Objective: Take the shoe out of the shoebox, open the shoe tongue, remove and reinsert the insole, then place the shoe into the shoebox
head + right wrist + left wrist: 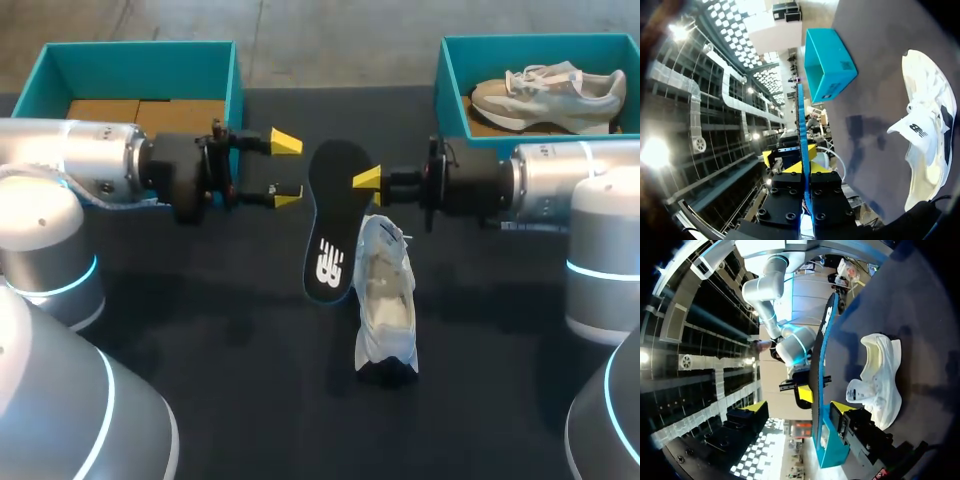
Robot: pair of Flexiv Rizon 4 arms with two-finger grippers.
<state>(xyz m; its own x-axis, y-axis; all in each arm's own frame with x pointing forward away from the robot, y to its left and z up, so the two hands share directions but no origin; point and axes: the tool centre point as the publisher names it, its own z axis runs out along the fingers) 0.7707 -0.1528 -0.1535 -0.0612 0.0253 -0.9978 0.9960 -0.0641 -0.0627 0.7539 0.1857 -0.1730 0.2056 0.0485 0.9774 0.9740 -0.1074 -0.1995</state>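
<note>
Evidently light and floppy, the insole is held flat just above the shoe, clamped at its rim by the right tool, the left tool spread apart nearby.

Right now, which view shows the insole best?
Head view: the insole shows its whole dark face, held by the right gripper. Both wrist views catch it only edge-on, as a thin strip.
</note>
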